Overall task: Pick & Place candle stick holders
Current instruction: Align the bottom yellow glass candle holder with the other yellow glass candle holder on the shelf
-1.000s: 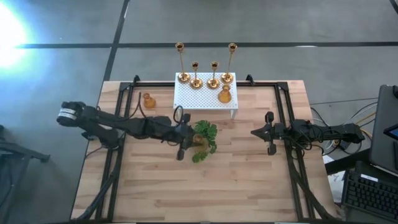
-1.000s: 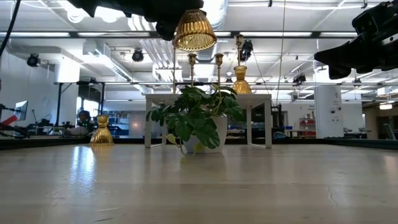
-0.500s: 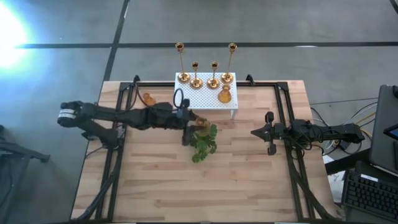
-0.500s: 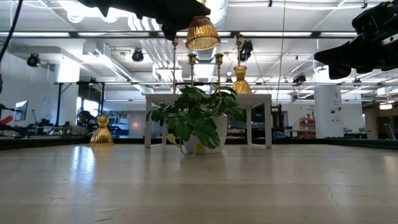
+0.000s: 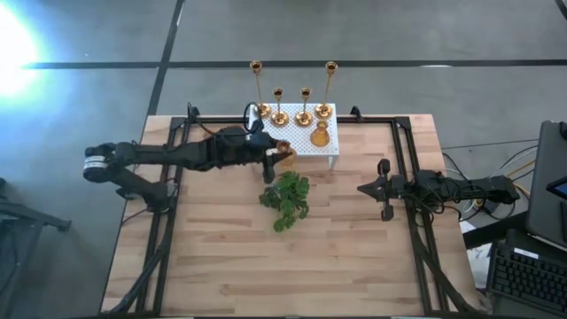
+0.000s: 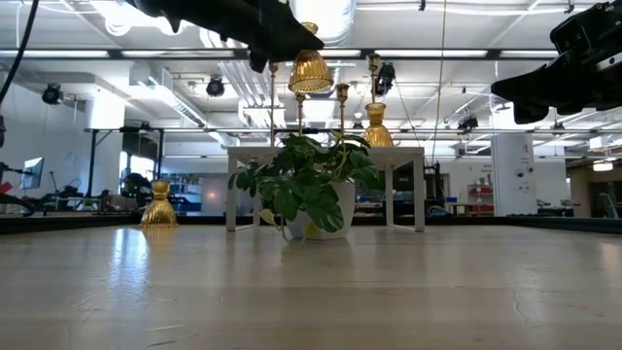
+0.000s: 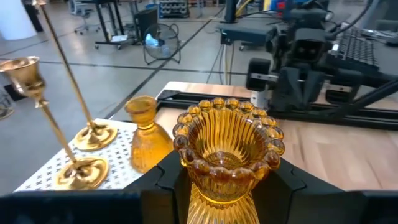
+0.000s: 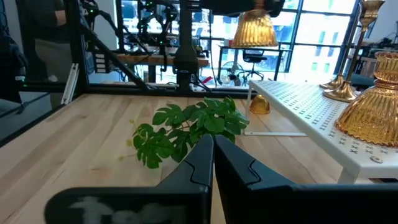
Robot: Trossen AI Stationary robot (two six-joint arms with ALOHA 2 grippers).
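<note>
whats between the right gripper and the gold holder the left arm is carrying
In the high view, the leafy plant sits slightly below that line; otherwise bare table separates the right gripper from the carried holder.

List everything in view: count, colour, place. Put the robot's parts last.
Tall thin holders: two, gold, back of the stand.
Shorter stem holders: two, gold, between the tall ones.
Squat holder on stand: one, amber-gold, right part of the stand.
Squat holder on table: one, gold, left of the stand.
Held squat holder: one, gold, in the air at the stand's front edge.
White stand: one, perforated, table's back centre.
Plant: one, green, mid-table.
Table: one, light wood.
Left gripper: shut on the held squat holder.
Right gripper: shut, empty, at the table's right.
</note>
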